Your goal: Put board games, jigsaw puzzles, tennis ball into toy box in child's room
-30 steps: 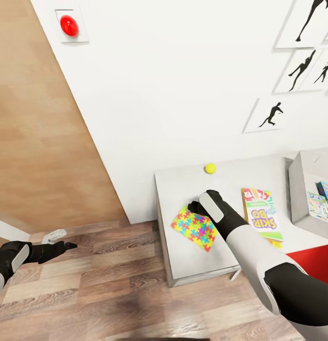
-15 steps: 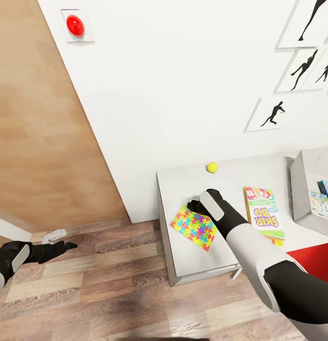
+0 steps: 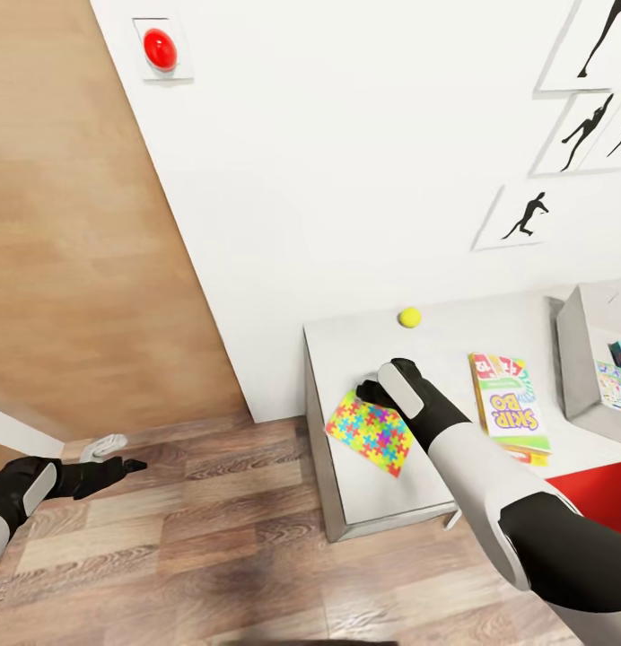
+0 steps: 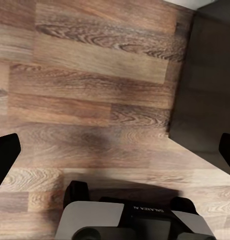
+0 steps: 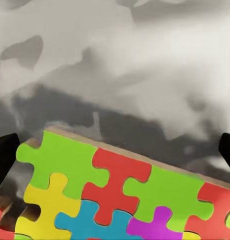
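right gripper (image 3: 371, 392) holding the far edge of the puzzle (image 3: 373, 431) over the table (image 3: 382, 489) — jaws spread; left gripper (image 3: 122, 466) over floor (image 3: 212, 538), jaws spread.

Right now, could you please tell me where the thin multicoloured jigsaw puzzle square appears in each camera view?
Head view: thin multicoloured jigsaw puzzle square is held over the mottled grey-white table's left end, by the right gripper.
Right wrist view: puzzle across the lower half.
Left wrist view: wood-plank floor.
Shared landmark: the table.
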`<state>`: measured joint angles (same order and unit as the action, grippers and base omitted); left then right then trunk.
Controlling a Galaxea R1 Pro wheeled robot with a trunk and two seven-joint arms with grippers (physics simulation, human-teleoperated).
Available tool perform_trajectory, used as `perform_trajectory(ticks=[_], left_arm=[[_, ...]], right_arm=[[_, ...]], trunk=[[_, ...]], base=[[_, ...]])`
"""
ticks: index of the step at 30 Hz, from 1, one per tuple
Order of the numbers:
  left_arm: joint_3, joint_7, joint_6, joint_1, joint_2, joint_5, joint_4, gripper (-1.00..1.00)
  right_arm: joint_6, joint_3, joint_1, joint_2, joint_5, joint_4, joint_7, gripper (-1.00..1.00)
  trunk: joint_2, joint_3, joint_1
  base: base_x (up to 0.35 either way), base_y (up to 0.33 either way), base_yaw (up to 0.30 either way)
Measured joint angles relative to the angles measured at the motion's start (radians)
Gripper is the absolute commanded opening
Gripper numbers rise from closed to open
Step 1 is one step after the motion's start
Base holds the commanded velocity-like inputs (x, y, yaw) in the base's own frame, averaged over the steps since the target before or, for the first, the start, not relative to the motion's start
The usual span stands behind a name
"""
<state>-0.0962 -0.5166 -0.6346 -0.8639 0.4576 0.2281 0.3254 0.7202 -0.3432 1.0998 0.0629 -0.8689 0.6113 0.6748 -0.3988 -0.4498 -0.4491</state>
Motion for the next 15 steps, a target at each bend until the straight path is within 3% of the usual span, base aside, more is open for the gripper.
perform_trajectory(ticks=[6,15], left_arm=[[0.000,0.000,0.000,0.000,0.000,0.000,0.000,1.00],[0.000,0.000,0.000,0.000,-0.001,0.000,0.000,1.00]], right_arm=[[-0.008,0.001,-0.002,0.000,-0.018,0.007,-0.001,1.00],[-0.006,0.000,-0.002,0.000,-0.011,0.005,0.000,1.00]], trunk=[[0.000,0.000,0.000],[0.000,0.000,0.000]], base=[[-0.048,0.049,0.000],[-0.015,0.042,0.000]])
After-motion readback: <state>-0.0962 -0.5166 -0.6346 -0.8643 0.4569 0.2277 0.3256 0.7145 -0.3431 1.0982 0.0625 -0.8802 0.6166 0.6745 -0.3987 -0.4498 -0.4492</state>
